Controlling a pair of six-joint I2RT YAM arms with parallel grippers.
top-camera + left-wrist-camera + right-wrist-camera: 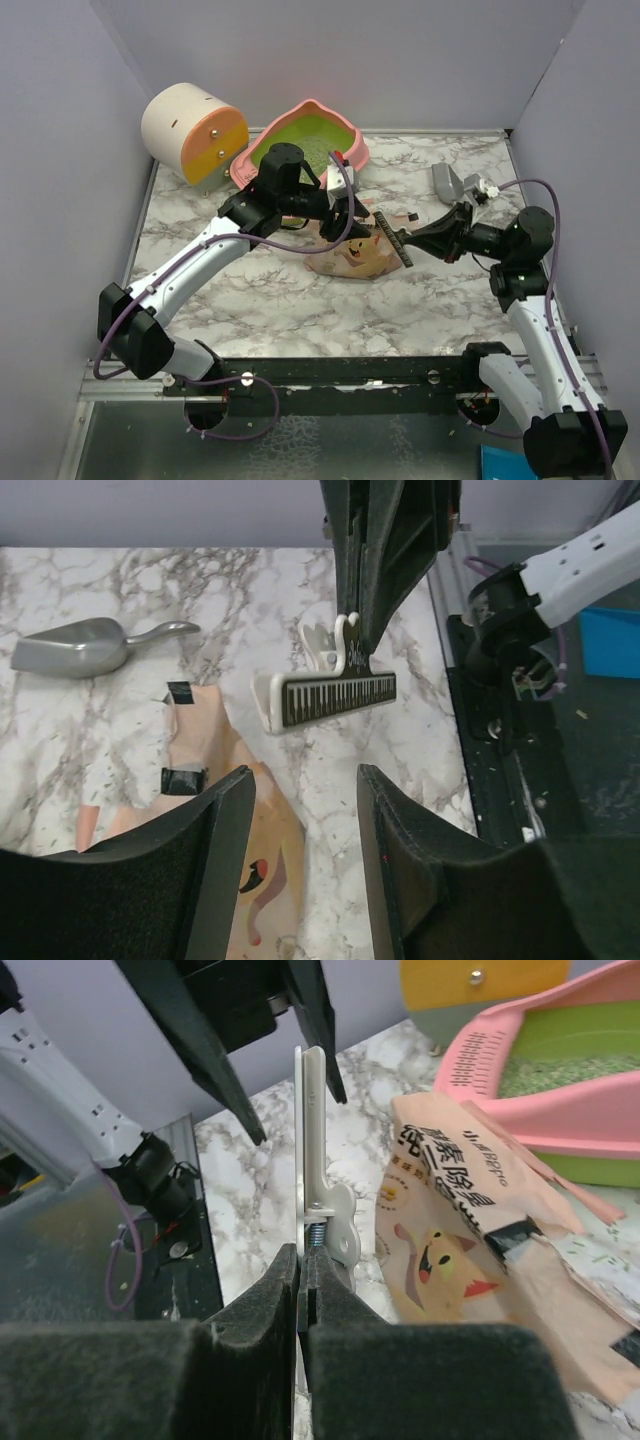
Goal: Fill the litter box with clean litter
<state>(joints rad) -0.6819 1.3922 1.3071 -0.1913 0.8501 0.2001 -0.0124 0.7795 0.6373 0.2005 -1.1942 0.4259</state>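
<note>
The right gripper [303,1265] is clamped on the bag clip [312,1130], just beside the litter bag [470,1220]. The left gripper [305,780] hangs apart above the bag. The litter box [560,1120] sits at the back of the desk [250,300], seemingly holding some clean litter [565,1072]. Next, I judge: pass the clip to the left gripper.

The table [250,300] is white marble with grey veins. At 12 o'clock the box [300,108] has a pink rim and walls and a lime-green inside. The litter [565,1072] in it is pale greenish-white and grainy. At 10 o'clock the cylinder [180,115] is cream with an orange part. The bag [450,1240] at centre is peach-tan with dark print, a cartoon cat and black tape [185,778] patches. The clip [330,695] is white with a black-and-white piano-key strip. At 2 o'clock the scoop [80,650] is dull grey metal. The left gripper [305,780] and right gripper [302,1260] are black.
</note>
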